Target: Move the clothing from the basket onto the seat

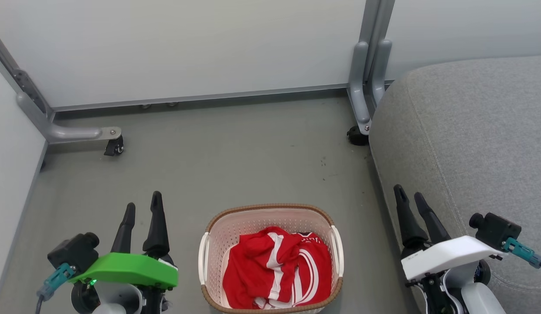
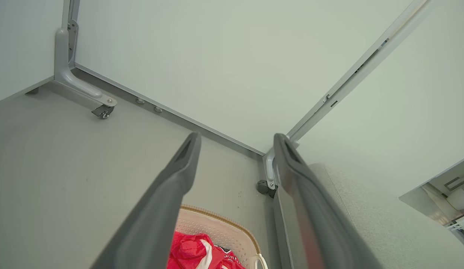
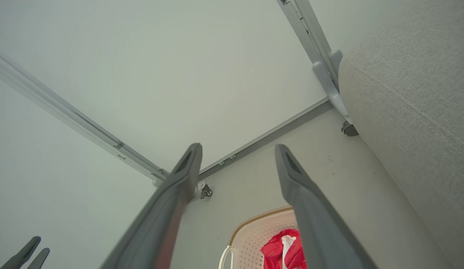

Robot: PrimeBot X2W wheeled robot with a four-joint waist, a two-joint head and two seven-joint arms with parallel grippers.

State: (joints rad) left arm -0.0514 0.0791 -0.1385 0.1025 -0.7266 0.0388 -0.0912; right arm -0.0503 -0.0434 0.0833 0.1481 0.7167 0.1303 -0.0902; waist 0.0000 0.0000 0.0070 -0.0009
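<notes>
The clothing [image 1: 274, 268], red with white stripes, lies crumpled inside the cream basket [image 1: 270, 209] on the floor at the bottom centre of the head view. The grey seat [image 1: 475, 131] rises to the right of it. My left gripper [image 1: 143, 204] hangs open to the left of the basket, nothing between its fingers. My right gripper [image 1: 410, 191] stands open over the seat's left edge, empty. In the left wrist view, the clothing [image 2: 196, 254] and basket [image 2: 224, 224] show low between the fingers. The right wrist view shows the clothing [image 3: 282, 250], basket [image 3: 254, 226] and seat [image 3: 415, 93].
Pale partition panels wall the floor behind and to the left. A metal foot with a caster [image 1: 113, 146] juts out at the back left, and a second post foot [image 1: 362, 117] stands by the seat's far corner. Grey floor [image 1: 235, 152] lies beyond the basket.
</notes>
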